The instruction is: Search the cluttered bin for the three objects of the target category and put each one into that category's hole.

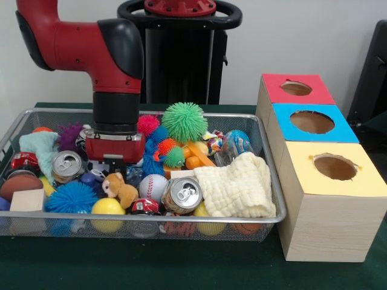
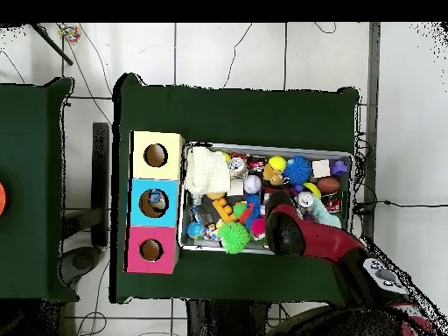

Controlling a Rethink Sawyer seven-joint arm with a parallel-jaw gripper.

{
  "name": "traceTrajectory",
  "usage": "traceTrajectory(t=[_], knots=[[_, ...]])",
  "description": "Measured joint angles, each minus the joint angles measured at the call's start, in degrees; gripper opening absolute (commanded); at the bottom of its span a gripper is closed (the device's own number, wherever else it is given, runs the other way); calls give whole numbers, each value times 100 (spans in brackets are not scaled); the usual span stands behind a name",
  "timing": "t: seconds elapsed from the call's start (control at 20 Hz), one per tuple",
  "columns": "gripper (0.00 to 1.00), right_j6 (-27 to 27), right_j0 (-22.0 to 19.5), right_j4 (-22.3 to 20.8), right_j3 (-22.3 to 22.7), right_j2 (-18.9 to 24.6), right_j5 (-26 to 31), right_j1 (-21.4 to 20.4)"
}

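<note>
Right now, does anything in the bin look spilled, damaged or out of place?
Nothing stands out. The bin sits level and full of jumbled toys, with nothing over its rim. The arm's gripper is low among them. The boxes' holes look intact.

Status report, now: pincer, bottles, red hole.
Pincer low inside silver wire-mesh bin, open or shut unclear. No clear plastic bottle positively identified; clutter everywhere. Round hole in red box top empty, unobstructed.

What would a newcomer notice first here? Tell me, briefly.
The red and black arm reaching down into the middle of a wire basket crammed with toys. Next, the green spiky ball at the basket's far side and the cream cloth by its right end. Beside it stands a row of boxes with red, blue and yellow holes.
</note>
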Motion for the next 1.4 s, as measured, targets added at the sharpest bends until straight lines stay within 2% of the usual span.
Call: traceTrajectory(t=[0.75,1.25,1.4], knots=[[0,1,-278,-1,109,35,162,-123],[0,1,-423,0,375,129,574,-559],[0,1,-421,-14,648,130,572,-800]])
